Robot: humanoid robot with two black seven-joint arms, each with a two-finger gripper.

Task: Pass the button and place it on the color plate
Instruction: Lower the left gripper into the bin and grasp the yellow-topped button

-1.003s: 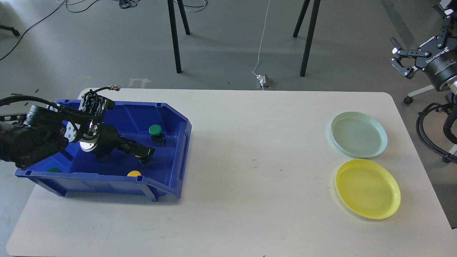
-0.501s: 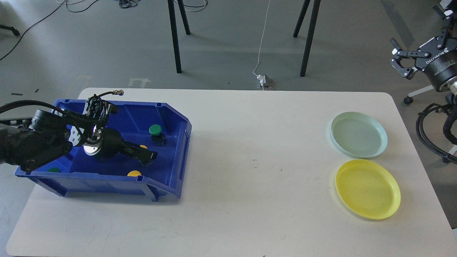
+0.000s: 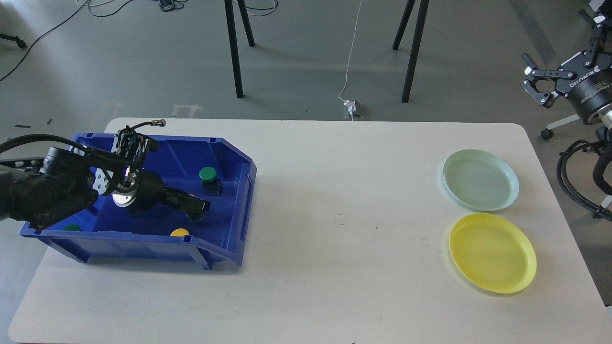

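A blue bin (image 3: 241, 200) stands on the left of the white table. Inside it are a green button (image 3: 207, 174) on a black base, a yellow button (image 3: 180, 232) by the front wall and another green button (image 3: 72, 228) at the front left. My left gripper (image 3: 198, 209) reaches down into the bin just left of the first green button. A sliver of a yellow button (image 3: 191, 195) shows right beside its fingers. The fingers are dark and I cannot tell them apart. My right gripper (image 3: 535, 79) is open and empty, high off the table's right edge.
A pale green plate (image 3: 480, 180) and a yellow plate (image 3: 492, 253) lie at the table's right side. Black stand legs (image 3: 233, 48) and cables are on the floor behind the table. Cable loops (image 3: 581, 181) hang at the far right.
My left gripper has shifted slightly down inside the bin, uncovering a sliver of yellow button beside it. The right gripper has not moved.
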